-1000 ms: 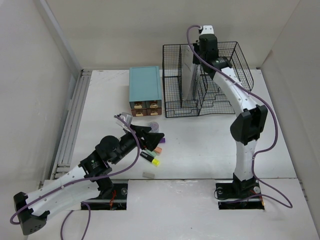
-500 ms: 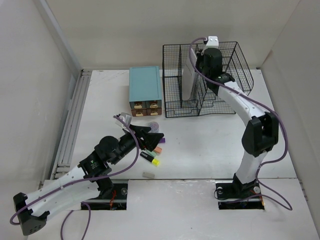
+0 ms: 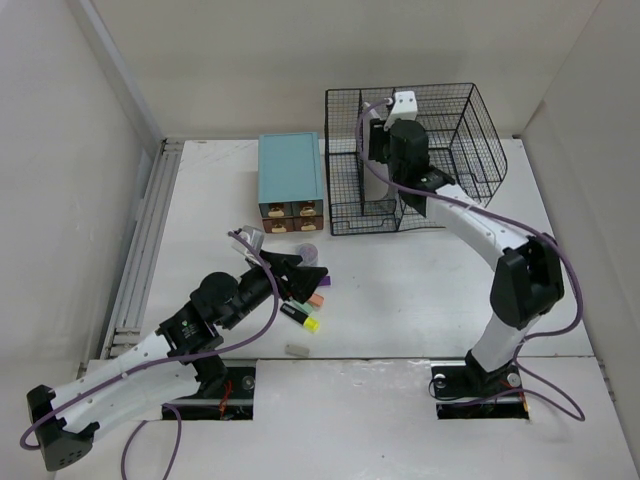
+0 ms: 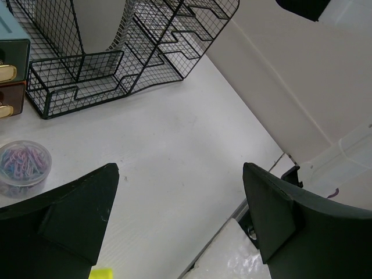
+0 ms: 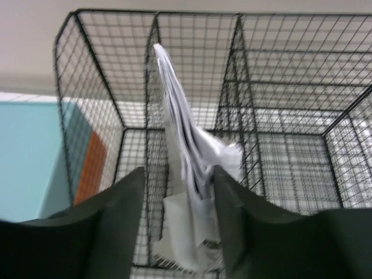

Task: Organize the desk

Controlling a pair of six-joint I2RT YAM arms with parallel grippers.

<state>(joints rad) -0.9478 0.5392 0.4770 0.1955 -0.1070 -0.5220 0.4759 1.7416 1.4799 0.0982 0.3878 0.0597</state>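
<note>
Paper in a white sheaf stands on end in the middle slot of a black wire rack, framed by the right gripper, whose fingers sit parted on either side of it. A sliver of mesh shows between the left finger and the sheets; whether the other finger touches them cannot be told. From above, that arm arches over the rack, which stands at the far edge of the white worktop, just beside a teal drawer box.

The worktop fills the floor of the white-walled bay, a metal rail running along its left side.

Nearer the bases, the left gripper is held well above the worktop, fingers spread wide with nothing between them. A clear tub of coloured paper clips sits just beside it, in front of the drawer box. A yellow marker and an orange one lie close by, with a small grey piece near the front edge.
</note>
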